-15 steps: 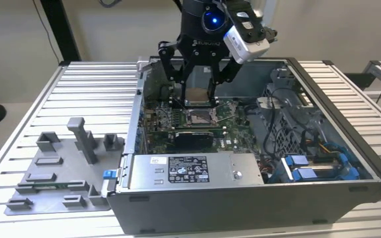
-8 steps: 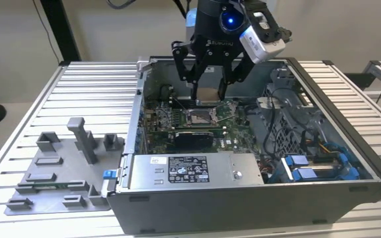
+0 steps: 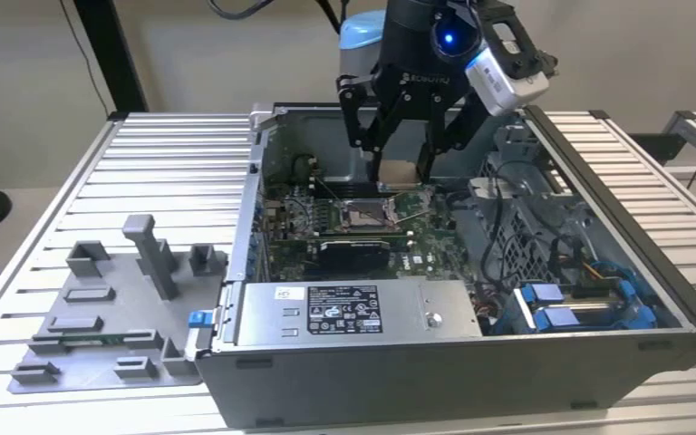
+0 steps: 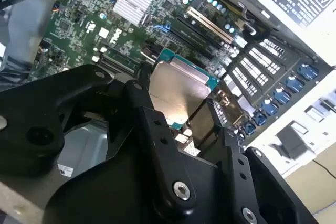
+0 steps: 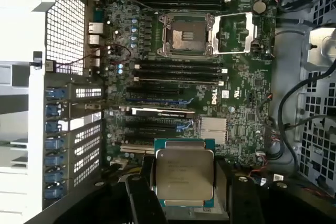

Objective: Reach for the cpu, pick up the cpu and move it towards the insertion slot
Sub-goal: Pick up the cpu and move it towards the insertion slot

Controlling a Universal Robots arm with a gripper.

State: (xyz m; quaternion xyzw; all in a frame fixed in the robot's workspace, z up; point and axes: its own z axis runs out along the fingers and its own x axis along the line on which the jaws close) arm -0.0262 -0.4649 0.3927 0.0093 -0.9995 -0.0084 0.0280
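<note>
From my remote station I see the open computer case (image 3: pixel 469 362) lying on the slatted metal table (image 3: pixel 167 163), with the grey fixture tray (image 3: pixel 94 335) right beside it toward the exterior view's left. Inside the case the green motherboard (image 5: pixel 241 93) spreads flat under the arm (image 3: pixel 433 36), which drops almost straight down from above, wrist cameras aimed into the case.

The insertion slot (image 5: pixel 186 35) sits open amid the board, its metal frame (image 5: pixel 236 34) folded back beside the dark centre. In the exterior view the slot (image 3: pixel 366 213) lies below and further back than the gripper (image 3: pixel 399 172), so I judge the remaining offset to be sizeable, backward as well as downward.

The gripper (image 5: pixel 184 203) is closed on the cpu (image 5: pixel 185 171), black fingers (image 4: pixel 157 129) pinching it on two opposite edges. The chip hangs clear above the board, not touching it, its silvery lid facing the first wrist camera and its teal rim showing mainly at two opposite ends. In the second wrist view the cpu (image 4: pixel 178 90) appears tilted relative to the board beyond. Being square, the chip has no long axis; its edges look roughly parallel to the socket's sides. Pick-up looks done; the carry to the slot is under way.
</note>
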